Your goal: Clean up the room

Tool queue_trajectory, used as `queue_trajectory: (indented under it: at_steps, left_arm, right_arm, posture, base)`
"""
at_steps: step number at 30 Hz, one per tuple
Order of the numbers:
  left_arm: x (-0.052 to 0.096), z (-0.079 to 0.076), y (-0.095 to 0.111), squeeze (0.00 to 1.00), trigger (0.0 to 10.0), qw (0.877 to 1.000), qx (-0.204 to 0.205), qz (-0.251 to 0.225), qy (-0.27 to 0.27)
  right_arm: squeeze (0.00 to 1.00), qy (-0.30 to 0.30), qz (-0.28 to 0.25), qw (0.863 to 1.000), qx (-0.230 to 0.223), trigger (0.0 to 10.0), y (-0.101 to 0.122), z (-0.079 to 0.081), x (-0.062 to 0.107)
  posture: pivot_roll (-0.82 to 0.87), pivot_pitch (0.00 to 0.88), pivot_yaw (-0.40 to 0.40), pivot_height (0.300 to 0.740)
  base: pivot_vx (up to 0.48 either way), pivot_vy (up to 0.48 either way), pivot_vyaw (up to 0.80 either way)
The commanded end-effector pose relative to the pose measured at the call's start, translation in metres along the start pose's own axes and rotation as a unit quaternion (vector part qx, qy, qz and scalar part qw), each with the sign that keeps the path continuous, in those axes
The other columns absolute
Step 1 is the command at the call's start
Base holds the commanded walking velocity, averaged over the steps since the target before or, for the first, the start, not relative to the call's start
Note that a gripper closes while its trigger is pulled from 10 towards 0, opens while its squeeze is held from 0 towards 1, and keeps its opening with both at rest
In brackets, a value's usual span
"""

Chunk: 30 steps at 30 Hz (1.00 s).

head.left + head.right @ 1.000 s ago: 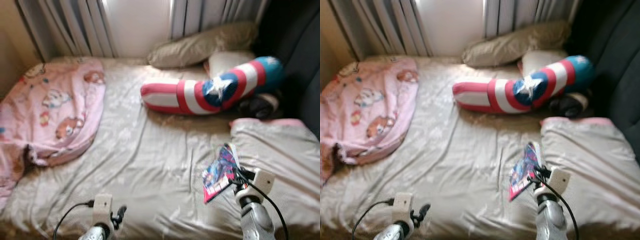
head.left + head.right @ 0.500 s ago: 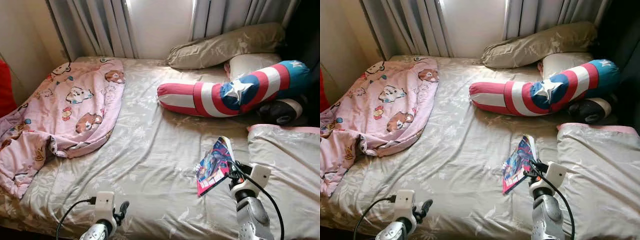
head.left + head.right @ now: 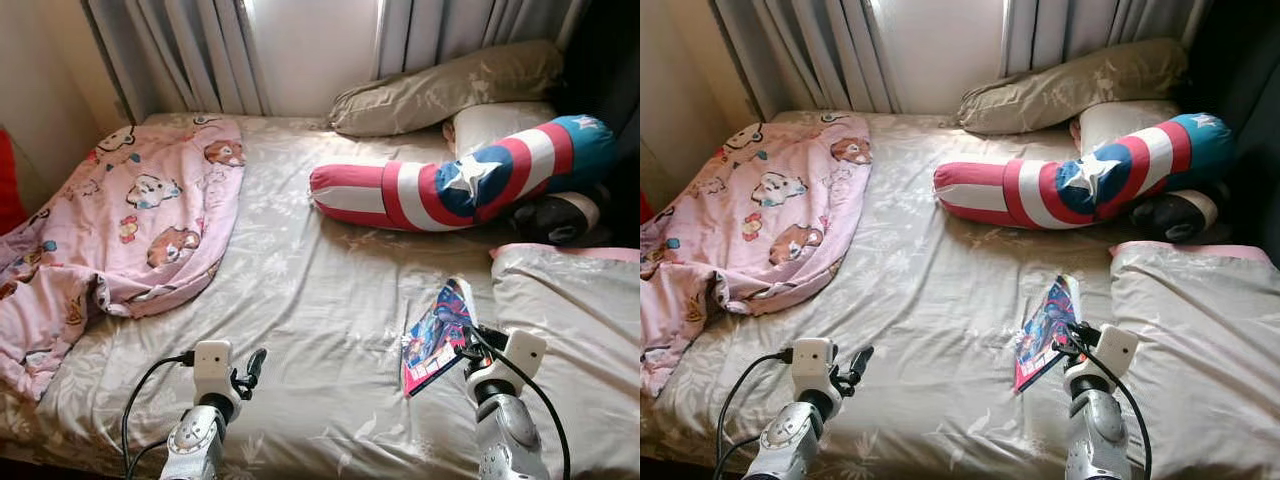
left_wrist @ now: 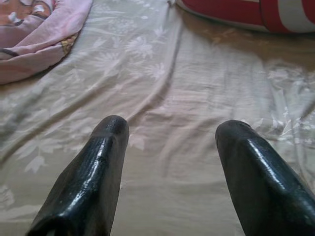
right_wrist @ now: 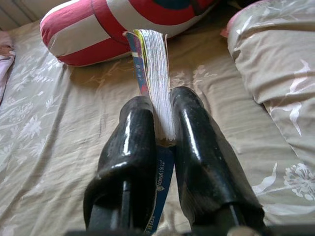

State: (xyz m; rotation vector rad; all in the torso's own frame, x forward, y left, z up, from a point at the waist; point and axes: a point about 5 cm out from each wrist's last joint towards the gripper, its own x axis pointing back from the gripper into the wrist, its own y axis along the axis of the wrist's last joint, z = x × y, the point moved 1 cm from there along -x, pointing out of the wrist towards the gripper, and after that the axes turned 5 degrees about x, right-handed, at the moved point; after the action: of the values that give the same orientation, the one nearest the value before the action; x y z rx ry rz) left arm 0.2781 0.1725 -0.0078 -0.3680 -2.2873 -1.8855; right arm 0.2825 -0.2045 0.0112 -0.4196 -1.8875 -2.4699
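Both silver arms reach forward low at the near edge of the view, wrists level. Left gripper (image 4: 170, 147) hovers with its two black fingers (image 4: 93, 172) spread wide apart, nothing between them. Right gripper (image 5: 162, 132) has its fingers (image 5: 130, 157) pressed together, clamped on a thin book (image 3: 435, 335) held up on edge above the surface.

Place: home bedroom.
Centre of frame: bed with beige floral-print sheet (image 3: 300, 290).
Left of frame: pink cartoon-print blanket (image 3: 130, 220).
Upper right: beige pillow (image 3: 450, 85), red-white-blue star bolster cushion (image 3: 460, 185).
Top: grey pleated curtains (image 3: 190, 50).
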Motion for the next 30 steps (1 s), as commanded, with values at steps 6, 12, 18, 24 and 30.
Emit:
queue_trajectory:
  at_steps: [6,12,18,24,30]
  left_arm:
    - [0.004,0.005,-0.005,0.00,10.0,1.000,0.021,0.005,0.014]
    - [0.004,0.002,-0.003,0.00,10.0,1.000,0.012,0.003,0.000]
    - [0.005,0.003,-0.007,0.00,10.0,1.000,0.004,0.014,0.000]
    - [0.007,0.003,-0.008,0.00,10.0,1.000,0.002,0.014,-0.005]
    - [0.007,0.004,-0.008,0.00,10.0,1.000,0.001,0.014,-0.004]
  right_arm:
    - [0.00,0.001,-0.001,1.000,0.001,10.0,0.005,0.003,-0.007]
    - [0.00,0.005,0.002,1.000,0.003,10.0,0.005,0.004,-0.009]
    - [0.00,0.005,-0.006,1.000,0.002,10.0,0.003,0.012,-0.009]
    - [0.00,0.000,-0.011,1.000,-0.007,10.0,0.003,0.015,-0.009]
    - [0.00,0.000,-0.055,0.998,-0.012,10.0,0.021,0.011,-0.014]
  posture:
    - [0.02,0.034,0.043,0.686]
    - [0.02,0.025,0.054,0.646]
    - [0.01,0.020,0.059,0.636]
    - [0.02,0.012,0.057,0.636]
    - [0.02,0.018,0.053,0.636]
  base:
    - [0.000,0.000,0.00]
    - [0.000,0.000,0.00]
    - [0.000,0.000,0.00]
    - [0.000,0.000,0.00]
    - [0.000,0.000,0.00]
